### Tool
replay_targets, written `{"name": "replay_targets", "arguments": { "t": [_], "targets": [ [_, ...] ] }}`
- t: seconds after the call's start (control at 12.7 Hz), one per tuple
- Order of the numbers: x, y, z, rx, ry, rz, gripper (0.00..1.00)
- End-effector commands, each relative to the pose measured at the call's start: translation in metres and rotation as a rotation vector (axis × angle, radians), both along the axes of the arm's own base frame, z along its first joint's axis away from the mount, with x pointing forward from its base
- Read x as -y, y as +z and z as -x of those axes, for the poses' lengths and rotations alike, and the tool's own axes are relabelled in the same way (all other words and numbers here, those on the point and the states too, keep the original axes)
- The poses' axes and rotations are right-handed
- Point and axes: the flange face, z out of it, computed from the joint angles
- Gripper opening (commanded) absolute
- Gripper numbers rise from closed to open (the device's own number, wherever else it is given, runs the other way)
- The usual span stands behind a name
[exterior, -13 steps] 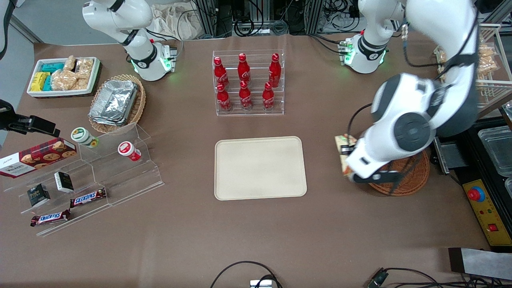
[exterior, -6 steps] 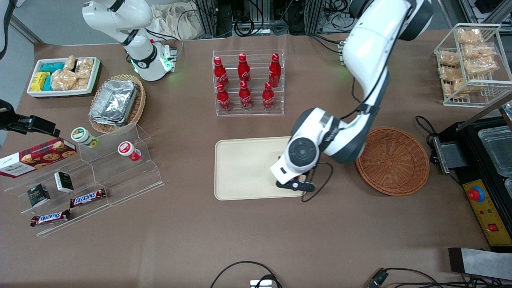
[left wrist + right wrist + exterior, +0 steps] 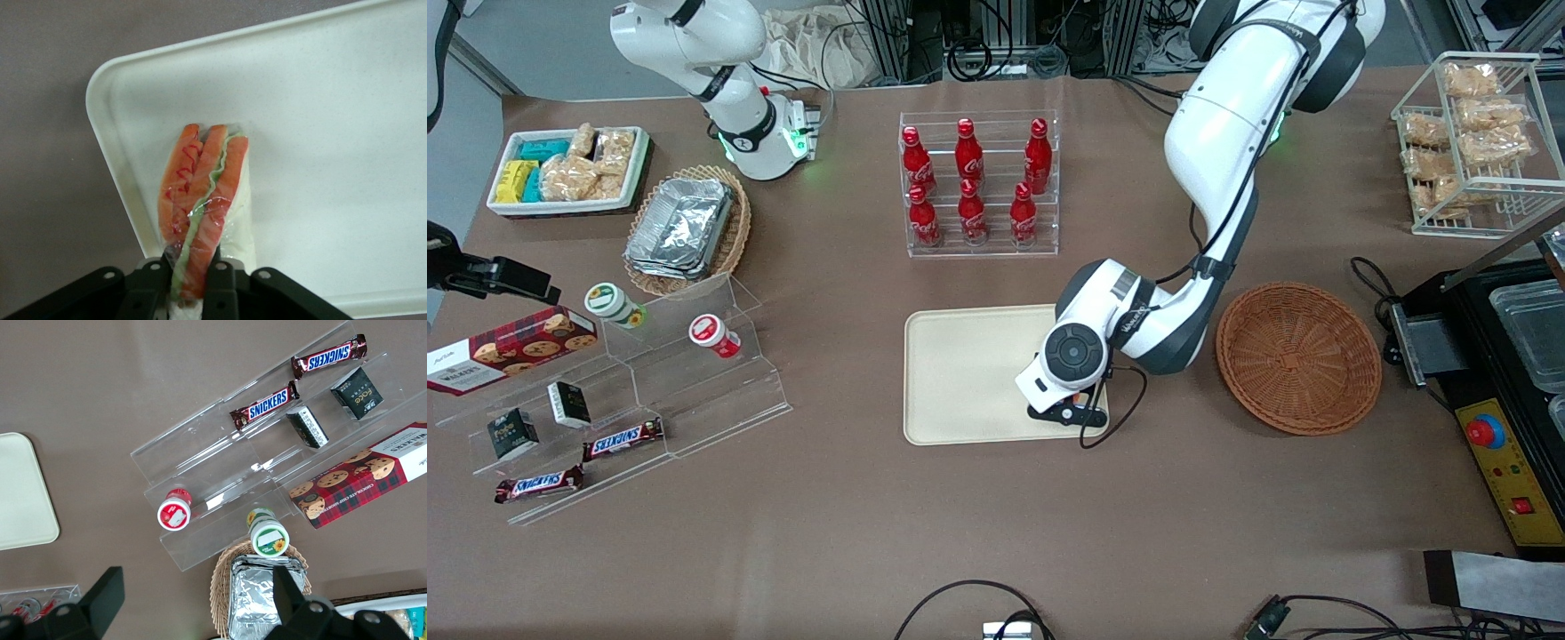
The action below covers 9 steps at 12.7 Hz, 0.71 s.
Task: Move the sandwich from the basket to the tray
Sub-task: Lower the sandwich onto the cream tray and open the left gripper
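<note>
My left gripper (image 3: 1074, 407) is low over the cream-beige tray (image 3: 960, 373), at the tray corner nearest the front camera and the round reddish-brown wicker basket (image 3: 1298, 356). It is shut on the sandwich (image 3: 203, 200), a plastic-wrapped wedge with orange-red and pale green layers, held just over that corner of the tray (image 3: 333, 133). In the front view the wrist hides the sandwich except a small orange bit (image 3: 1080, 399). The basket holds nothing.
A clear rack of red cola bottles (image 3: 978, 182) stands farther from the camera than the tray. A white wire basket of bagged snacks (image 3: 1472, 133) is at the working arm's end. Toward the parked arm's end are a stepped acrylic display (image 3: 631, 391), a foil-container basket (image 3: 685, 227) and a white snack bin (image 3: 569, 169).
My left gripper has carried the sandwich from above the basket to the tray, then settled lower and slightly farther in over the tray's near corner. The basket now stands bare.
</note>
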Motion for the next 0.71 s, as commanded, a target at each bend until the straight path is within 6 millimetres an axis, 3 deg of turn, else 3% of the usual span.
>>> {"name": "replay_targets", "arguments": {
  "t": [0.0,0.31,0.47,0.63],
  "targets": [
    [-0.007,0.035,-0.006,0.03,0.013,-0.002,1.0],
    [-0.024,0.124,-0.002,0.043,0.025,-0.008,1.0],
    [-0.062,0.167,-0.003,0.029,0.057,-0.024,1.0],
    [-0.104,0.189,0.013,0.043,0.09,-0.036,1.0]
  ]
}}
